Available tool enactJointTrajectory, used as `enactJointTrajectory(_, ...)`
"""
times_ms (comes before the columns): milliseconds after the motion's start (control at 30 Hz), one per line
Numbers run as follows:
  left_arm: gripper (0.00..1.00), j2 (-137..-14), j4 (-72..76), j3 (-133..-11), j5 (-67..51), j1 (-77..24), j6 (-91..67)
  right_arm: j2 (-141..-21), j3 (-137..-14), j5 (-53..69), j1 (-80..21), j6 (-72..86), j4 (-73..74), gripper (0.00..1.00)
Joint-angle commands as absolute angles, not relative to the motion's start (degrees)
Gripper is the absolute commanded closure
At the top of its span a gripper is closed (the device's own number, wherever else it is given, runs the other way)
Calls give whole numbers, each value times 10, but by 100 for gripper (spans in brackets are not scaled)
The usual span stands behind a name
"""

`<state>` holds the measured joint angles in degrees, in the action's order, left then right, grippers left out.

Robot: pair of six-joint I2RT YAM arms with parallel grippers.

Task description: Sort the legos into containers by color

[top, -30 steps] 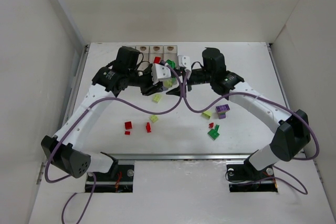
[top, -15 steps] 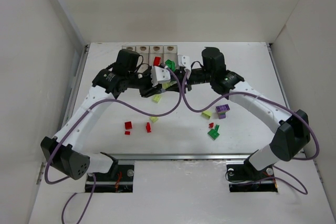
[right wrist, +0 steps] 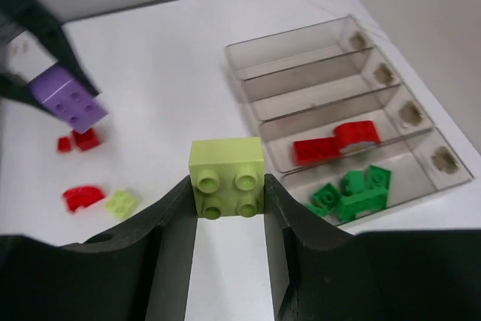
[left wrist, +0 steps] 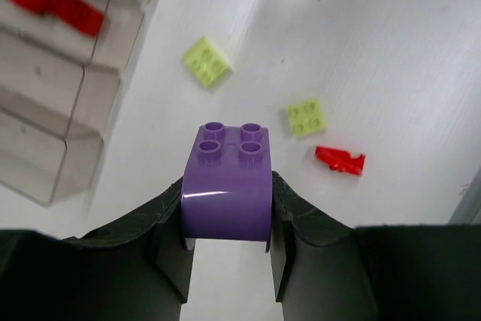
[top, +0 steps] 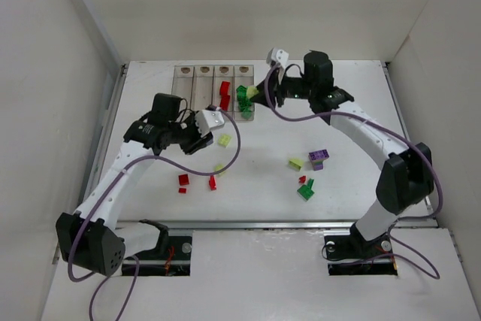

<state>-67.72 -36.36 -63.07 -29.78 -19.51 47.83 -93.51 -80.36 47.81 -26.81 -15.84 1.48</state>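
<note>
Arms [top: 113, 182] have drawn apart; left jaws clamp purple lego [left wrist: 226, 186], right jaws yellow-green lego [right wrist: 226, 178].

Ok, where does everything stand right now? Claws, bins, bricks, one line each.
Left claw: shut on purple brick.
Right claw: shut on yellow-green brick.
Red bin: holds red bricks.
Green bin: holds green bricks.
Other two bins: empty.
Loose bricks: unsorted, outside the bins.
</note>
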Motion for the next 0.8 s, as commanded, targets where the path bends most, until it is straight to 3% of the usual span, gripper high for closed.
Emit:
enactJointTrajectory(0, 100, -639, -306, -585, -249, -153, 436, -970, -858, 437, -256, -68, -101, 100)
enactJointTrajectory(267, 100, -600, -162, -521, -80, -140, 253, -1269, -1141, 295, -323, 154, -125, 97)
enactJointTrajectory(300, 100, -600, -150, -521, -71, -133, 240, -1293, -1166, 258, -332, 169, -131, 92)
enactJointTrajectory(467, 100, -600, -144, -503, -72, -121, 207, -1430, -1316, 184, -343, 205, -154, 92)
enactJointTrajectory(633, 100, -613, -126, -496, -77, -116, 202, -1491, -1361, 178, -349, 211, -192, 82)
enactJointTrajectory(733, 100, -628, -120, -504, -77, -110, 202, -1509, -1367, 178, -354, 211, -199, 63)
enactJointTrajectory(767, 100, -628, -120, -511, -77, -110, 208, -1509, -1367, 178, -354, 221, -199, 43)
